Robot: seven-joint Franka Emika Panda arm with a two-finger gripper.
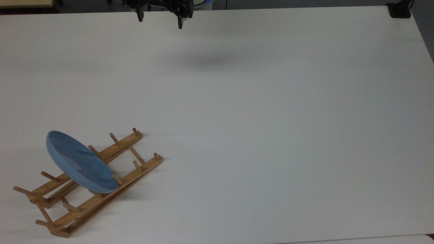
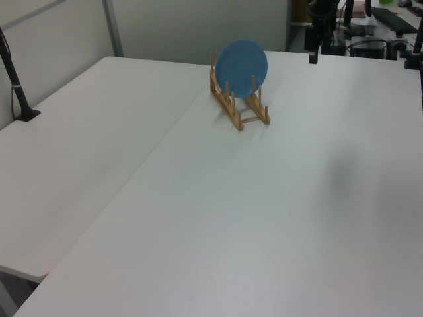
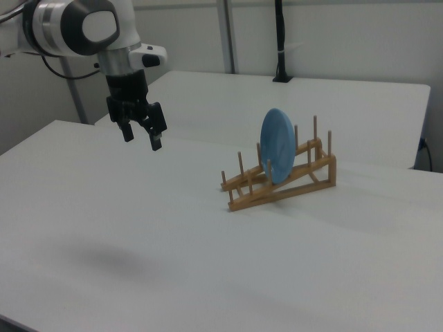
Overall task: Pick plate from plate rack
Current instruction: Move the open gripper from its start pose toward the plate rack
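the plate (image 1: pixel 81 162) is seen standing on edge in the plate rack (image 1: pixel 101 183), held between the upright pegs and leaning slightly. the plate rack is set on the white tabletop (image 1: pixel 257 135) near the bottom-left corner in the top view, and its two rails are angled diagonally toward that corner. in the right view, the plate (image 3: pixel 277 145) is seated near the middle of the rack (image 3: pixel 284 181), with free pegs on both sides. the gripper (image 1: pixel 159 19) is held in the air at the top edge of the tabletop in the top view, well apart from the rack. its fingers (image 3: pixel 156 138) are spread apart and nothing is held between them. in the right view, the gripper (image 3: pixel 142 134) is pointed downward, above the tabletop and off to the right view's left of the rack. a faint shadow is cast on the tabletop.
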